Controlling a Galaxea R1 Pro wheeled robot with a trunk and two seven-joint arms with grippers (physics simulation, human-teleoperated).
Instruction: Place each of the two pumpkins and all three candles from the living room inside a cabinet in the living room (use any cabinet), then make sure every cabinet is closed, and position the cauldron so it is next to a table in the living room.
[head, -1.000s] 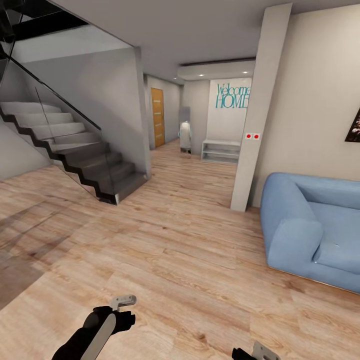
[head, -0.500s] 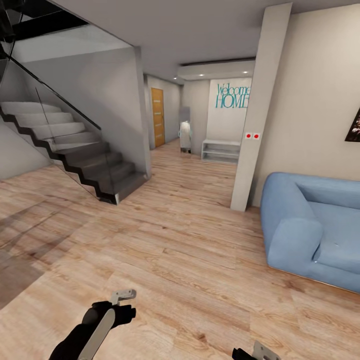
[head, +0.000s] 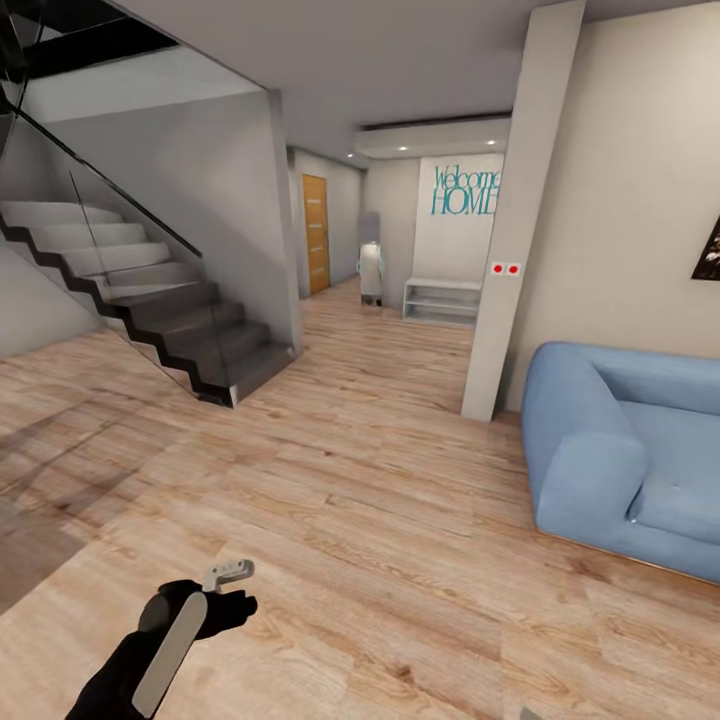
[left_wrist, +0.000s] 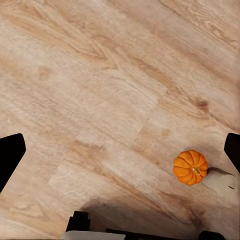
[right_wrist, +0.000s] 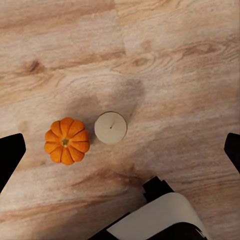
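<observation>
Head view: left gripper (head: 232, 573), jaws unclear; sofa (head: 620, 455), stairs (head: 150, 300).
Right wrist: pumpkin (right_wrist: 67, 140) just beside candle (right_wrist: 110, 128); fingers (right_wrist: 10, 152) apart.
Left wrist: pumpkin (left_wrist: 190, 167) on floor (left_wrist: 100, 90); fingers (left_wrist: 9, 155) apart.

Over the last second our left arm (head: 150, 650) has drifted up and toward the left in the head view. The tip of our right gripper, which showed at the bottom edge earlier, has slipped almost out of that view. The whole scene has also shifted a little: the sofa (head: 620, 460) and the stairs (head: 150, 300) sit slightly differently in the picture, so our head camera has moved and not the furniture.
</observation>
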